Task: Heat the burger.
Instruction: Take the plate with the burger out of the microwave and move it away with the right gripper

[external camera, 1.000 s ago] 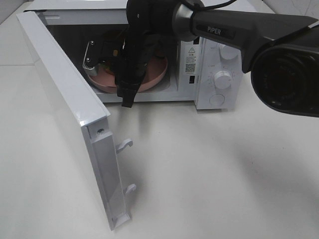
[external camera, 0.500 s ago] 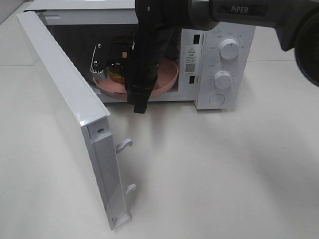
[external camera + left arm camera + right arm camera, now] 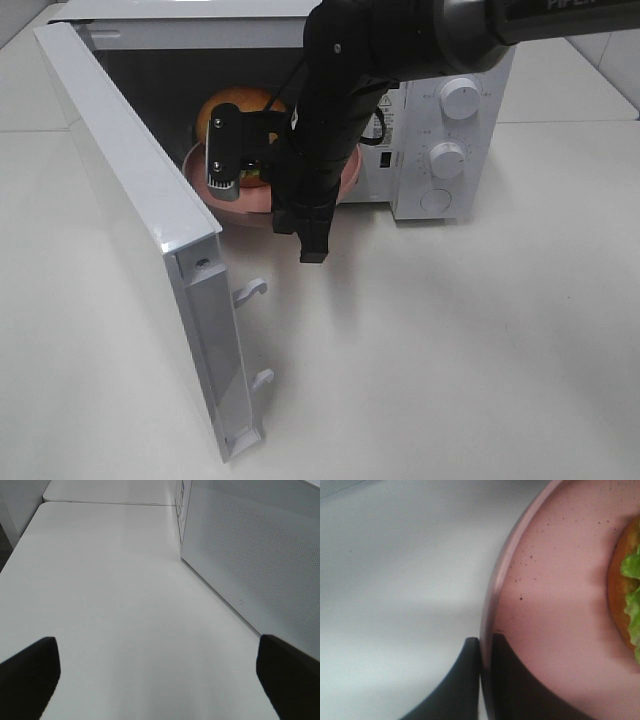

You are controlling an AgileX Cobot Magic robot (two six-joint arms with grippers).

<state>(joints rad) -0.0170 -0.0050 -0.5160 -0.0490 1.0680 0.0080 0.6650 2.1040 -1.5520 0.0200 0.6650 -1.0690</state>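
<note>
Burger [image 3: 240, 112] with its domed tan bun sits on the pink plate [image 3: 205, 185] at the mouth of the white microwave [image 3: 450, 120], whose door [image 3: 140, 200] stands swung wide. Your right gripper [image 3: 481, 675] has its jaws clamped together on the plate's rim, one finger on each side of the edge. Your left gripper [image 3: 160, 680] hangs above the bare white table [image 3: 115, 595] beside the open door, its jaws spread wide and holding nothing.
</note>
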